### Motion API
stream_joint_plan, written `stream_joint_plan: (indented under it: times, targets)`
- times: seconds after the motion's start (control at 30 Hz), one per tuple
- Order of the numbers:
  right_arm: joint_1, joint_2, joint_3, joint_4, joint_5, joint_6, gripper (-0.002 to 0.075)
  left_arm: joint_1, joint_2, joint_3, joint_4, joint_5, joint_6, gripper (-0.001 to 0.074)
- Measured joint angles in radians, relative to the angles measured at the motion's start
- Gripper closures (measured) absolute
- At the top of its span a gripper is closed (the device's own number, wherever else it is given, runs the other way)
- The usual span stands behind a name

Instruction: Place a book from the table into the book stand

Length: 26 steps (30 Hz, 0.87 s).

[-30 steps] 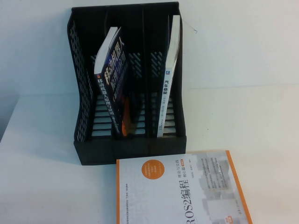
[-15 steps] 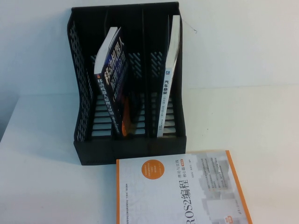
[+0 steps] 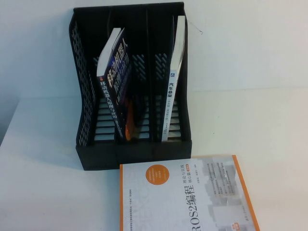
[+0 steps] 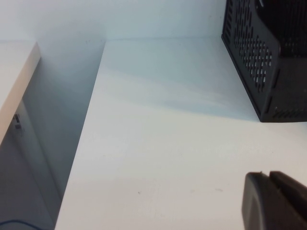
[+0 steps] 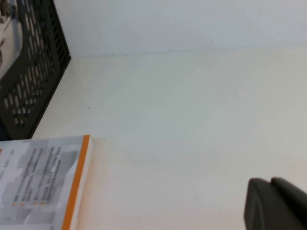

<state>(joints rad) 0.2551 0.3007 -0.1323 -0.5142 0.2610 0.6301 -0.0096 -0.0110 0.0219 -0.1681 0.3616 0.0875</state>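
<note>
The book stand (image 3: 130, 91) sits on the white surface (image 3: 43, 192). The book (image 3: 114, 91), dark-covered, leans tilted in the stand's middle compartment, and a thin white-spined book (image 3: 174, 82) stands in the compartment on the robot's right. A white book with orange border (image 3: 185, 197) lies flat on the surface just in front of the stand. The left gripper (image 4: 276, 201) hovers above bare surface near the stand's perforated side; it is closed. The right gripper (image 5: 276, 203) hangs over the surface beside the orange-bordered book, likewise closed.
</note>
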Motion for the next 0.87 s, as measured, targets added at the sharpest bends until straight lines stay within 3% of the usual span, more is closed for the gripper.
stream_joint_plan:
  times: [0.23, 0.43, 0.63, 0.87]
  targets:
    - [-0.155, -0.197, 0.130, 0.218, -0.125, -0.282, 0.0728, 0.000, 0.000, 0.000, 0.000, 0.000, 0.002, 0.0738]
    - [-0.199, -0.309, 0.158, 0.451, 0.051, -0.568, 0.0728, 0.000, 0.000, 0.000, 0.000, 0.000, 0.003, 0.0738]
    - [-0.199, -0.313, 0.158, 0.472, 0.078, -0.598, 0.0728, 0.000, 0.000, 0.000, 0.000, 0.000, 0.003, 0.0738]
    - [-0.199, -0.313, 0.158, 0.476, 0.080, -0.484, 0.0728, 0.000, 0.000, 0.000, 0.000, 0.000, 0.003, 0.0738]
